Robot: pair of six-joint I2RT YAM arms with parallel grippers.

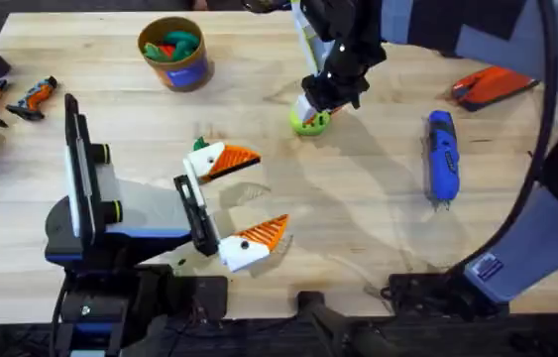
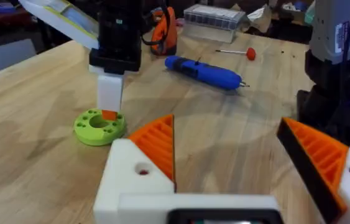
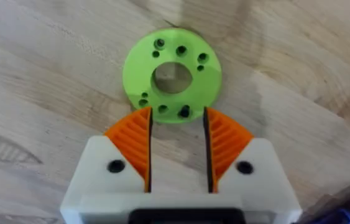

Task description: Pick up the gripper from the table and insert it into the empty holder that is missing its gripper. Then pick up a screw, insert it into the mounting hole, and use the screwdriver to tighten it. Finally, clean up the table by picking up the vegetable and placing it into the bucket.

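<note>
My right gripper (image 3: 176,112) hangs open over the near rim of a lime-green disc (image 3: 171,74), and one orange pad touches the rim. A dark screw sits in one of the disc's holes. My left gripper (image 1: 269,193) lies open low over the table. Each of its white holders (image 2: 131,177) carries an orange wedge pad (image 2: 156,146). The blue screwdriver (image 1: 441,157) lies at the right. The tan bucket (image 1: 199,69) stands at the back with green and red pieces inside. A small dark-green bit (image 1: 199,145), perhaps the vegetable, peeks out beside the left gripper's far finger.
A red and black tool (image 1: 492,87) lies at the far right. A clear box (image 2: 215,15) and a red-knobbed pin (image 2: 237,53) sit beyond the screwdriver. Small orange tools (image 1: 31,96) lie at the left edge. Bare wood spans the table's middle.
</note>
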